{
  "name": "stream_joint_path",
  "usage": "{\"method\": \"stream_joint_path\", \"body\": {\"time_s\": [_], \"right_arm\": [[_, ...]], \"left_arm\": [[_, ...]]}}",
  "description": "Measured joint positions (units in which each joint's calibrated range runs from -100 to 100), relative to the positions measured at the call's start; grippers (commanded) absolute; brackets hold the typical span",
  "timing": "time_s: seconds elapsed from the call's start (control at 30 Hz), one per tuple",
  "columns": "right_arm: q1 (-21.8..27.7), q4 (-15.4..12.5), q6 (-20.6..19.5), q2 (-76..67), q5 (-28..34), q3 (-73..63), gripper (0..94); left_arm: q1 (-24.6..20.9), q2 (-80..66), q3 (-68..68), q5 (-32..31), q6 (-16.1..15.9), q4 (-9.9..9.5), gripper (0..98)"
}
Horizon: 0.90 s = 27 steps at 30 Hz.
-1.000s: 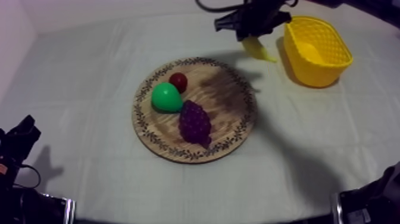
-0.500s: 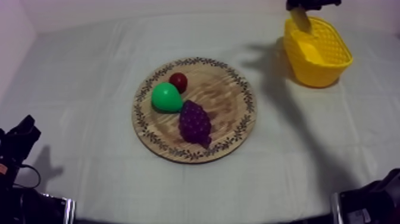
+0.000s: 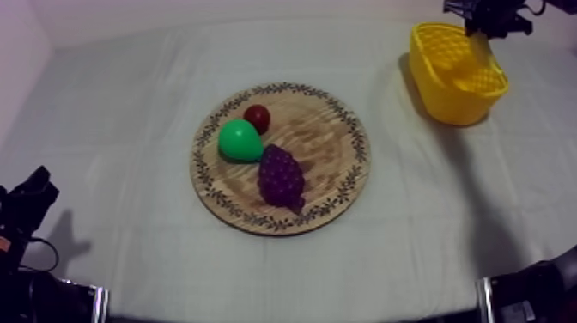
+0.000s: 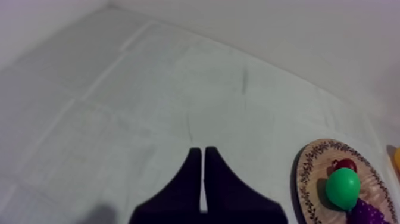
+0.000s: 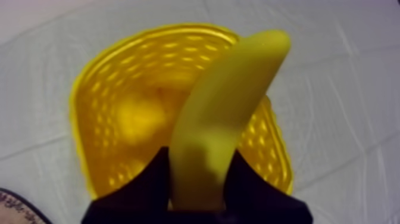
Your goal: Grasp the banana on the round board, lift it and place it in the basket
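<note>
Right wrist view: R pincer [image 5: 199, 173] grasps curved yellow toy banana [image 5: 226, 101], held over yellow basket [image 5: 89, 101]. Top view: basket at 2 o'clock from round wooden board w/ patterned rim [image 3: 331, 137], carrying green pear [image 3: 239, 140], small red fruit [image 3: 257, 117], purple grapes [image 3: 281, 176]. Left wrist view: L pincer [image 4: 203, 152] clenched empty above desk [image 4: 149, 89].

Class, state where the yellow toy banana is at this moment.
The yellow toy banana is gripped by the right gripper, above the open yellow plastic basket, at the table's far right in the top view.
</note>
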Motion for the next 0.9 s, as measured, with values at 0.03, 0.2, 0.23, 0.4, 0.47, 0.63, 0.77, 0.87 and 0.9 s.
{"method": "stream_joint_path", "body": {"time_s": [0.03, 0.2, 0.23, 0.4, 0.47, 0.63, 0.77, 0.87, 0.9], "right_arm": [[0.24, 0.06, 0.21, 0.4, -0.19, 0.34, 12.3], [0.61, -0.74, 1.72, 2.97, -3.3, 1.06, 12.3], [0.61, -0.82, 1.89, 3.37, -3.75, 1.06, 12.3], [0.27, -2.15, 3.51, 5.89, -6.0, 0.3, 32.0], [0.23, -2.76, 4.12, 6.85, -6.15, -0.11, 44.2], [0.12, -2.1, 3.71, 8.34, -6.36, -0.27, 55.8], [0.4, -1.51, 3.28, 8.03, -8.18, -0.3, 42.6], [1.05, -0.46, 2.57, 5.94, -10.59, 1.0, 28.2], [1.4, -0.2, 2.2, 4.79, -12.07, 1.84, 24.0]], "left_arm": [[0.0, 0.0, 0.0, 0.0, 0.0, 0.0, 0.1], [0.0, 0.0, 0.0, 0.0, 0.0, 0.0, 0.1], [0.0, 0.0, 0.0, 0.0, 0.0, 0.0, 0.1], [0.0, 0.0, 0.0, 0.0, 0.0, 0.0, 0.1], [0.0, 0.0, 0.0, 0.0, 0.0, 0.0, 0.1], [0.0, 0.0, 0.0, 0.0, 0.0, 0.0, 0.1], [0.0, 0.0, 0.0, 0.0, 0.0, 0.0, 0.1], [0.0, 0.0, 0.0, 0.0, 0.0, 0.0, 0.1], [0.0, 0.0, 0.0, 0.0, 0.0, 0.0, 0.1]]}}
